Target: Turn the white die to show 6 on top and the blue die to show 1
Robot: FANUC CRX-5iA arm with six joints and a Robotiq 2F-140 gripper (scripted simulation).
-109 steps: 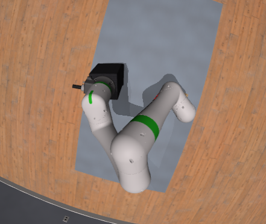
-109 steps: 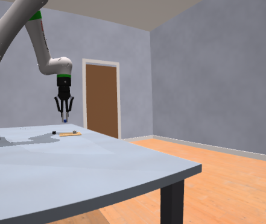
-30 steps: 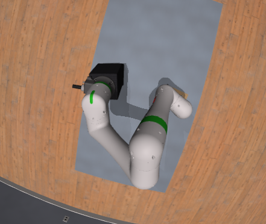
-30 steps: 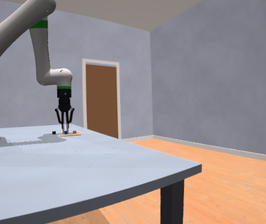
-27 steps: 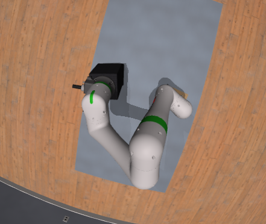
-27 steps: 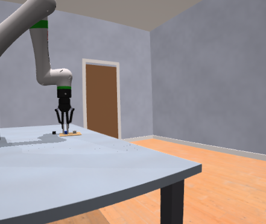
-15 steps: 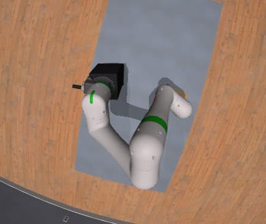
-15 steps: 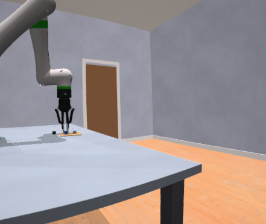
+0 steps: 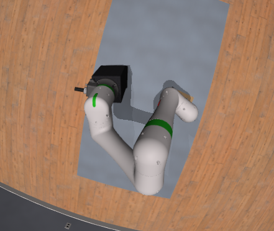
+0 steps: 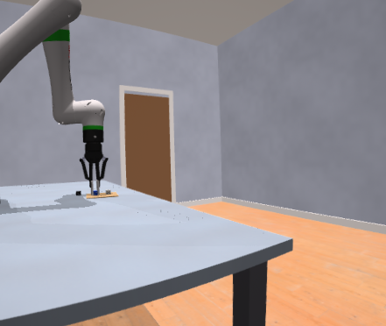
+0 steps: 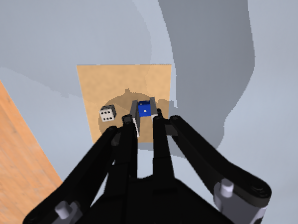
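Observation:
In the wrist view my gripper [image 11: 145, 106] is shut on the blue die [image 11: 145, 108], which shows one white pip on its upper face. It is held over the tan mat [image 11: 127, 100]; I cannot tell whether it touches the mat. The white die [image 11: 106, 114] lies on the mat to the left of the fingers, showing several pips on top. In the exterior view the gripper [image 10: 94, 189] points straight down at the mat [image 10: 101, 195], with the blue die [image 10: 94, 192] between its fingertips, the white die [image 10: 108, 191] to the right and the black die [image 10: 78, 193] on the table to the left.
The arm's black base [image 9: 111, 80] stands on the grey table [image 9: 156, 77]. In the overhead view the arm hides most of the mat [image 9: 188, 97]. The table's edge and the wooden floor [image 11: 20, 160] lie close to the mat's left side in the wrist view.

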